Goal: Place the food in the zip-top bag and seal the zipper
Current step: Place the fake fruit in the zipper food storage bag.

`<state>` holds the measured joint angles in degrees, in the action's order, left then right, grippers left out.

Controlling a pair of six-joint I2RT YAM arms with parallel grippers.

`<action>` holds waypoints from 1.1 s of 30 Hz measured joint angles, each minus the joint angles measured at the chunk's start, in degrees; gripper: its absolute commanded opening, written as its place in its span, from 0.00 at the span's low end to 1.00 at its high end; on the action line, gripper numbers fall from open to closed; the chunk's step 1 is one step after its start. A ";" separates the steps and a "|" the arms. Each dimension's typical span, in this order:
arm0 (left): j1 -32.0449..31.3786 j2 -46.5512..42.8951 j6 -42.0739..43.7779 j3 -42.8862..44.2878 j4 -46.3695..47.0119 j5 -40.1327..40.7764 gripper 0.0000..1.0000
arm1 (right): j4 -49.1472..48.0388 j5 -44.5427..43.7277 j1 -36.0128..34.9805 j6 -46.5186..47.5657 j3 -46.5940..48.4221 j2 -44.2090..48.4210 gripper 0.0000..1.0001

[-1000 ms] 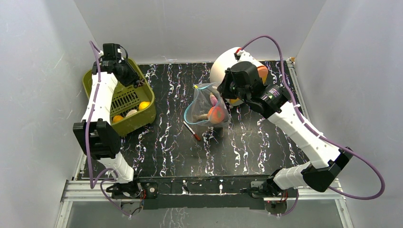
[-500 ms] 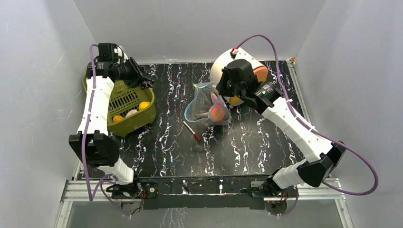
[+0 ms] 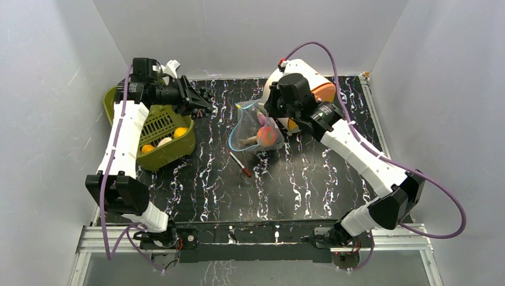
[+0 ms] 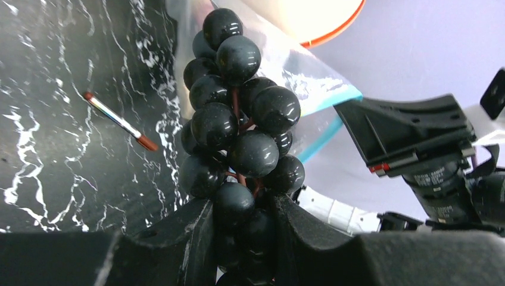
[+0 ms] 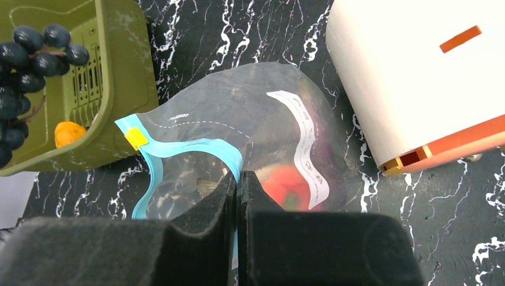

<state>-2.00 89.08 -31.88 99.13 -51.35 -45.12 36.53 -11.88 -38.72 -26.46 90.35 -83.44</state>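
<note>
Clamping the grape cluster (image 4: 238, 131) by its near-end berries in the left gripper (image 4: 241, 217), with the long axis running straight out past the fingers. Hung above the table (image 3: 321, 173) just past the basket (image 3: 158, 128), aimed rightward at the zip-top bag (image 3: 253, 128), near yet apart. Found that bag mid-table, pinched at the zipper (image 5: 178, 149) by the tight-closed right gripper (image 5: 237, 185), mouth raised and gaping toward the cluster. Stretched the left arm forward, its gripper turned rightward and slanting down; likely needed only a short rightward carry into the mouth.
</note>
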 measured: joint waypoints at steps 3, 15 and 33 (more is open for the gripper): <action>-2.01 -0.02 0.52 -1.68 -0.57 -1.92 0.29 | -2.23 0.59 0.00 1.18 -2.03 -0.42 0.00; -11.13 -1.38 -1.22 -3.28 1.33 -10.19 0.27 | -7.50 3.06 0.00 3.69 -3.26 -1.88 0.00; -16.55 -1.16 -1.29 -8.09 0.42 -9.35 0.28 | -9.33 7.80 0.00 4.92 -3.15 -4.48 0.00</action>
<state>-18.55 87.92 -33.17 91.05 -50.94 -54.48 27.20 -4.08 -38.72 -21.54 87.20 -87.92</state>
